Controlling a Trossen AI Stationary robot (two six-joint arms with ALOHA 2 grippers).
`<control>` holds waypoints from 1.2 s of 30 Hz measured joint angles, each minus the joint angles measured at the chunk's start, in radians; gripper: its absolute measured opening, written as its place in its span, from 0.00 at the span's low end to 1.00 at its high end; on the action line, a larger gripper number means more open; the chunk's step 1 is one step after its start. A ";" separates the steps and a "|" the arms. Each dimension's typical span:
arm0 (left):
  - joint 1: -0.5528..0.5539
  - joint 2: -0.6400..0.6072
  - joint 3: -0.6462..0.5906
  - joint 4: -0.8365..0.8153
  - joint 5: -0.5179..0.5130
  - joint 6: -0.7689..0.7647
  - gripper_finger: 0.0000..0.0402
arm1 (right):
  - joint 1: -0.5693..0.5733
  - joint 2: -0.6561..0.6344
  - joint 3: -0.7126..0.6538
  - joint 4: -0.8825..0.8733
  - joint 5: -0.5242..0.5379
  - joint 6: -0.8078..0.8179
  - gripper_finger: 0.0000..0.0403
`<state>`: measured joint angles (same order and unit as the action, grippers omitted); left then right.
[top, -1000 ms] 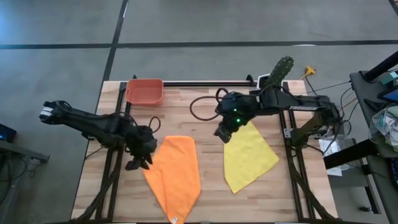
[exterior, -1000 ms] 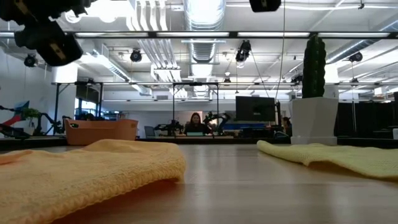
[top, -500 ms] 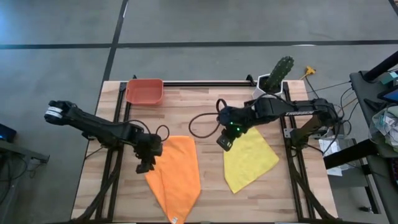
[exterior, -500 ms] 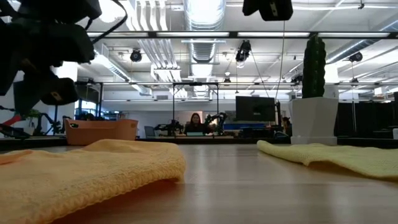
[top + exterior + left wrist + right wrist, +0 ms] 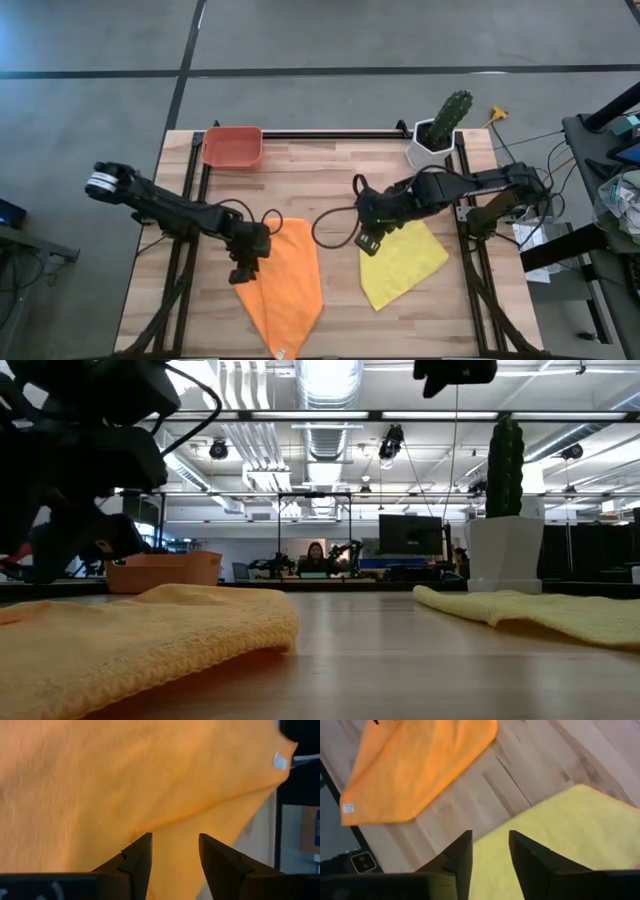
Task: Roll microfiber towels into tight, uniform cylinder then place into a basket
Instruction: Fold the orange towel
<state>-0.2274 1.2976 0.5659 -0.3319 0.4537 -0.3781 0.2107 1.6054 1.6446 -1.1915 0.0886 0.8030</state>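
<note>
Orange cloth [image 5: 283, 285] lies folded on the left half of the table [image 5: 330, 175], its long axis running from near the table's middle down to a point at the front edge. My left gripper [image 5: 243, 270] sits at its upper left edge; in the wrist view the fingers [image 5: 137, 857] stand apart with the orange fold right under and ahead of them, gripping nothing. That arm is plainly the nearer one for this cloth.

Yellow cloth [image 5: 402, 258] lies on the right half, its long axis slanting from its upper corner to the front. My right gripper [image 5: 366, 240] hangs at its left corner, jaws parted over the yellow edge where it meets bare wood, holding nothing.

I judge rolling has not begun: both cloths are flat. The basket [image 5: 232, 146] sits at the far left corner, well apart from both, nearer my left arm. A cactus pot [image 5: 436, 128] stands at the far right.
</note>
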 joint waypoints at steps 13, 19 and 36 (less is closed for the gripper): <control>-0.012 0.012 -0.003 0.037 -0.039 0.201 0.36 | 0.086 0.000 -0.019 -0.008 0.018 0.075 0.35; -0.018 0.041 -0.005 0.036 -0.036 0.311 0.36 | 0.110 0.000 -0.023 -0.009 0.020 0.114 0.36; -0.017 0.054 -0.004 0.025 -0.045 0.391 0.36 | 0.132 0.000 -0.023 -0.008 0.018 0.148 0.36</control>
<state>-0.2443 1.3512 0.5617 -0.3065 0.4087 0.0124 0.3431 1.6054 1.6211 -1.1992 0.1066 0.9512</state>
